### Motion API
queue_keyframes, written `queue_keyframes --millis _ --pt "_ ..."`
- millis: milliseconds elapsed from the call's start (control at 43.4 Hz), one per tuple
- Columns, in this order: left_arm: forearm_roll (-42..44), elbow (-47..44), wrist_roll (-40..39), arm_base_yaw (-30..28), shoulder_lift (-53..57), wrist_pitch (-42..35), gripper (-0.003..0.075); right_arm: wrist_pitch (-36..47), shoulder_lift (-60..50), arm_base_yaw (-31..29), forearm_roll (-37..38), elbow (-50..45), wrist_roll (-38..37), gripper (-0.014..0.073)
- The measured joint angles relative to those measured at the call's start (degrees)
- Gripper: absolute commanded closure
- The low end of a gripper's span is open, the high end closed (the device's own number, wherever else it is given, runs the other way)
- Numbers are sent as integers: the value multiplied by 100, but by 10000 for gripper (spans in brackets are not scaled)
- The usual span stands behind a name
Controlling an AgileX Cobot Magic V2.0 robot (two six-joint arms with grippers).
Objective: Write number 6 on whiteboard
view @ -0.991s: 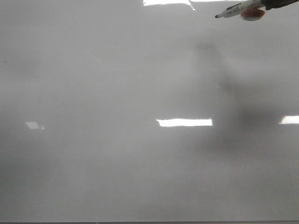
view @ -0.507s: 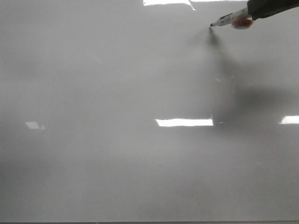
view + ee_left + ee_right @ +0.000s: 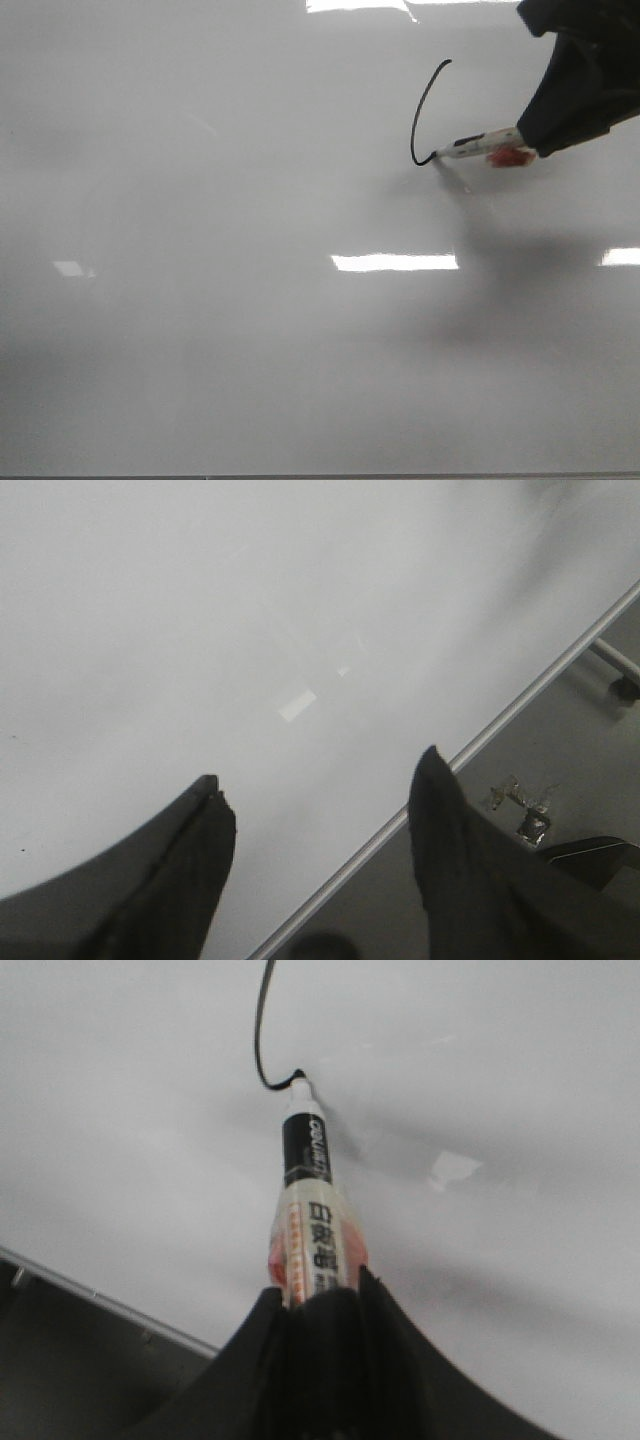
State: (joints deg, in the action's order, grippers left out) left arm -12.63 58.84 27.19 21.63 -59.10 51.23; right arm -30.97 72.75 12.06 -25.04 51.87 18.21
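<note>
Front view shows the right gripper clamped on a marker whose tip touches the whiteboard at the foot of a curved black stroke, the partly drawn number 6, while the left gripper hangs wide and empty.

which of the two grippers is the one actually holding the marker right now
The right gripper: its fingers are shut on the marker, whose tip touches the whiteboard at the end of the black stroke. The left gripper hangs open, holding nothing.
</note>
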Motion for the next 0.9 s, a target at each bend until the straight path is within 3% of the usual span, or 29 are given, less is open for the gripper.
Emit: queue_keyframes --millis 300,553,738,899 --pt "0 0 0 0 0 -116 333 300 159 459 -24 161 25 713" --pt "-141 0 538 96 0 -122 332 -633 -1095 870 -24 39 1001 713" --pt "-534 0 1504 939 -283 -105 330 -1806 -1835 1260 -24 -38 2249 713" --pt "-604 70 1858 1776 -718 -105 316 -2434 -2115 1415 -24 -49 2553 713"
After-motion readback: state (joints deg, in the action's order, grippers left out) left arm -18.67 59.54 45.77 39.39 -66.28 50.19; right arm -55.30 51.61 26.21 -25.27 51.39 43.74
